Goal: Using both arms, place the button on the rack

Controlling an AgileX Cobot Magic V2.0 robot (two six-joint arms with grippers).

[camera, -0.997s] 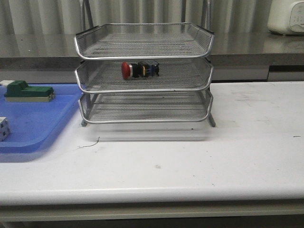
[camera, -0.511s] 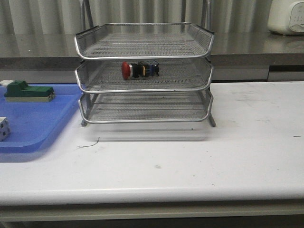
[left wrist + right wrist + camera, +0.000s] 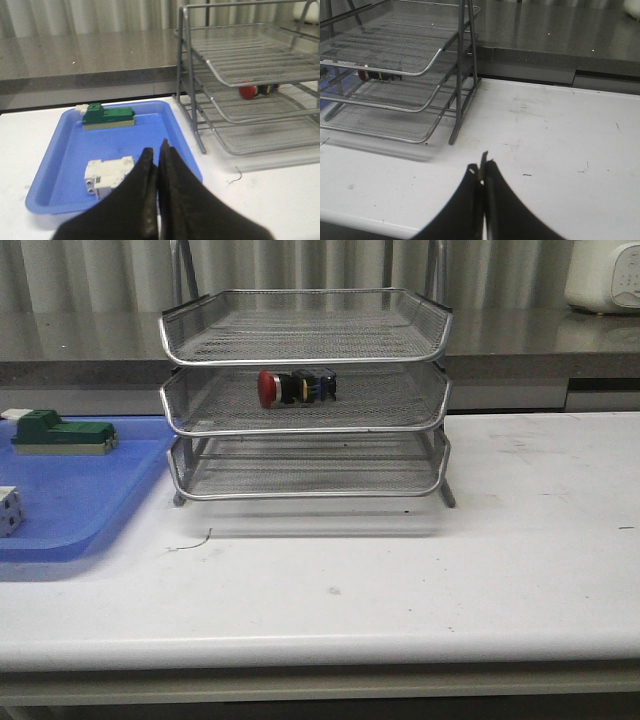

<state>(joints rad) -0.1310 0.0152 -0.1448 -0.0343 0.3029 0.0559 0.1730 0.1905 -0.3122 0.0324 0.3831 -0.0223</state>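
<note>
The button (image 3: 296, 387) lies on its side on the middle tier of the silver wire rack (image 3: 306, 429), red head to the left. In the left wrist view the button (image 3: 257, 90) shows through the mesh of the rack (image 3: 250, 75). The right wrist view catches only a small part of the button (image 3: 370, 75) inside the rack (image 3: 395, 75). My left gripper (image 3: 157, 150) is shut and empty, hanging over the blue tray's near edge. My right gripper (image 3: 482, 170) is shut and empty above bare table, right of the rack. Neither arm appears in the front view.
A blue tray (image 3: 70, 510) lies left of the rack with a green block (image 3: 62, 434) and a white cube (image 3: 8, 510) on it. A grey counter ledge (image 3: 520, 340) runs behind the table. A small dark scratch marks the table before the rack.
The whole front view has shifted a few pixels to the right; nothing on the table has moved relative to anything else.
</note>
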